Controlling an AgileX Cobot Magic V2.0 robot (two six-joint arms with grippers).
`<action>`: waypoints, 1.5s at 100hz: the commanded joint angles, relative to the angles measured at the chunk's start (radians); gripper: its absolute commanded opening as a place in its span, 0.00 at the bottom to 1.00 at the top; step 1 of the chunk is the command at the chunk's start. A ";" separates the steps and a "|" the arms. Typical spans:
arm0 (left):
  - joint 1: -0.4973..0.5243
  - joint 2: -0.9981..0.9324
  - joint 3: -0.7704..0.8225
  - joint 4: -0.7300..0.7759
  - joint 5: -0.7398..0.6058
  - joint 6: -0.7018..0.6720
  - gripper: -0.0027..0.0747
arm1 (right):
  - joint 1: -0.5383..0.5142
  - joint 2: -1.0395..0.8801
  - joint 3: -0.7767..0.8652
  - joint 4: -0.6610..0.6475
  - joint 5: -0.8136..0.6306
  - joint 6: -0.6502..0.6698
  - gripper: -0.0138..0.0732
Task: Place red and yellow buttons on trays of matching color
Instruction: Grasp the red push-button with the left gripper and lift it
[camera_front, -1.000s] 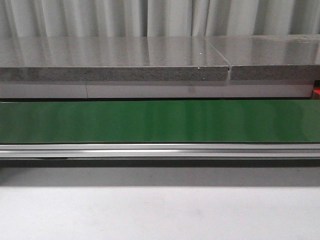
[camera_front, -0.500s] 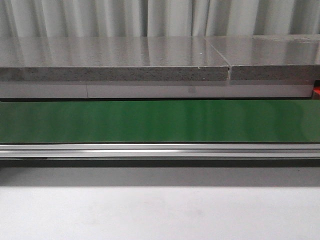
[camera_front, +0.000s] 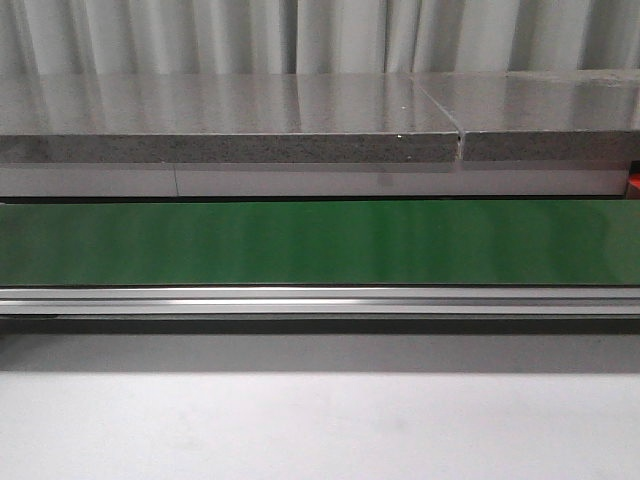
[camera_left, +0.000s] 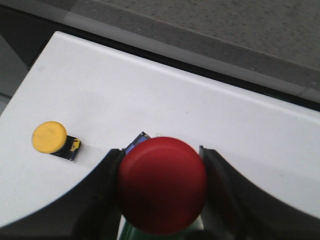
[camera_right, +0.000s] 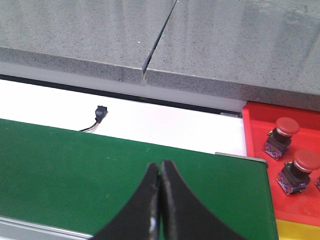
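A glossy plastic dome is seen on the red button (camera_left: 162, 184). The speckled stone slab (camera_front: 230, 120) is polished and reflective. The green belt (camera_front: 320, 242) looks smooth, edged by brushed metal rail (camera_front: 320, 298). The white tabletop (camera_left: 165, 100) appears matt.

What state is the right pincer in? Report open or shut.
Shut and empty. In the right wrist view the right pincer has its two black fingers pressed tip to tip with nothing between them, over the green belt.

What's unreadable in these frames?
- Front view: neither arm, no buttons; the red tray is a sliver at the edge.
- Left wrist view: the red button in the left gripper hides its own body.
- Right wrist view: the tray and a third button are cut off; only an edge of the yellow tray shows.
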 joint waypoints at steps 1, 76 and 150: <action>-0.034 -0.076 0.010 -0.025 -0.033 0.032 0.05 | -0.001 -0.004 -0.026 0.010 -0.062 -0.006 0.08; -0.078 -0.108 0.295 -0.129 -0.165 0.078 0.05 | -0.001 -0.004 -0.026 0.010 -0.062 -0.006 0.08; -0.078 -0.036 0.313 -0.127 -0.176 0.081 0.05 | -0.001 -0.004 -0.026 0.010 -0.062 -0.006 0.08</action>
